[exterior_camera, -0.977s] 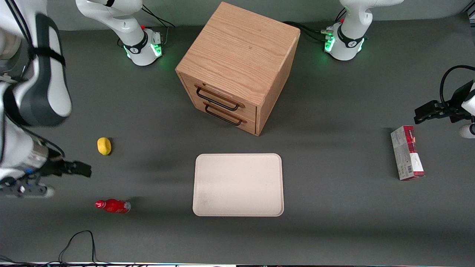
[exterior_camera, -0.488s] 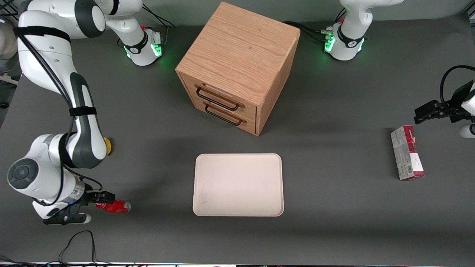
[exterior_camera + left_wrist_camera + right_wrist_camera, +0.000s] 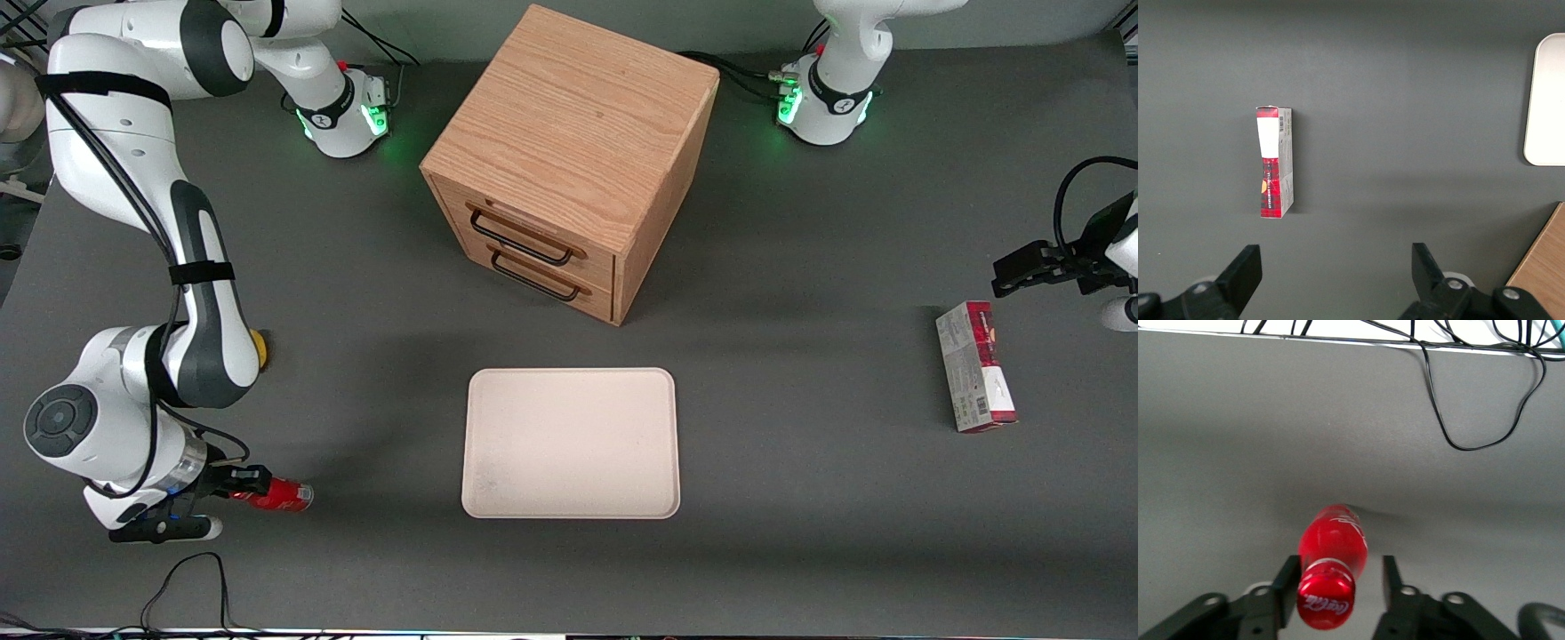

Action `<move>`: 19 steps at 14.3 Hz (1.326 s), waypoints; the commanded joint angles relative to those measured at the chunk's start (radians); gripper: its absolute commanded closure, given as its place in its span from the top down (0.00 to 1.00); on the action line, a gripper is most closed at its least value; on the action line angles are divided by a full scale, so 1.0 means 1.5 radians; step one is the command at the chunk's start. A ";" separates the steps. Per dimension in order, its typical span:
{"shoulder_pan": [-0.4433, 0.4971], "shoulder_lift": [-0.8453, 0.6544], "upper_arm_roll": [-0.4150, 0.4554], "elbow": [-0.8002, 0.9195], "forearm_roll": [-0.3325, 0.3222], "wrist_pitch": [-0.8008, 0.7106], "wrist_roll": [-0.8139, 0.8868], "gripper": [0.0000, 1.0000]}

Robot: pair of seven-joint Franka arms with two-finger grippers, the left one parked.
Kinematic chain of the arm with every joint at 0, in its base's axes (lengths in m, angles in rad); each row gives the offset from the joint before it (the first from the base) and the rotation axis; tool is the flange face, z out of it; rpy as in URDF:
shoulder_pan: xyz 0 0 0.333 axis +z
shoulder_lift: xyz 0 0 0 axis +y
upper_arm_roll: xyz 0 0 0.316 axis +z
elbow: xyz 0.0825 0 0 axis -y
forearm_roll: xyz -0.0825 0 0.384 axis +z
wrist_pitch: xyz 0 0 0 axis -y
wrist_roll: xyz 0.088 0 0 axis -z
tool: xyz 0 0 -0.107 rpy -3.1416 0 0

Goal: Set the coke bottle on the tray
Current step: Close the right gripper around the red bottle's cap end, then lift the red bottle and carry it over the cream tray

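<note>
Bottle [image 3: 277, 495]: standing upright on the table, toward the working arm's end, well apart from the tray [image 3: 570, 442]
Gripper [image 3: 1335, 587]: fingers spread, straddling the cap end, one finger touching
Risk: round bottle could tip or squirt out if the pinch lands on the cap

Bare table lies between the hand [image 3: 238, 483], astride the coke bottle [image 3: 277, 495], and the tray [image 3: 569, 507].
</note>
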 commanded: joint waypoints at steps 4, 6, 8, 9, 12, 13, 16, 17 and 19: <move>-0.009 -0.003 0.023 0.016 0.015 -0.013 0.012 0.00; -0.007 -0.034 0.040 0.034 0.013 -0.061 0.075 0.00; -0.001 -0.075 0.053 0.085 0.011 -0.168 0.132 0.00; 0.001 -0.090 0.067 0.108 0.006 -0.239 0.148 0.00; 0.006 -0.110 0.162 0.141 -0.050 -0.310 0.309 0.00; 0.006 -0.110 0.210 0.141 -0.088 -0.308 0.383 0.00; 0.011 -0.109 0.298 0.141 -0.145 -0.300 0.527 0.00; 0.031 -0.108 0.305 0.138 -0.146 -0.285 0.574 0.00; 0.068 -0.092 0.306 0.127 -0.174 -0.212 0.659 0.00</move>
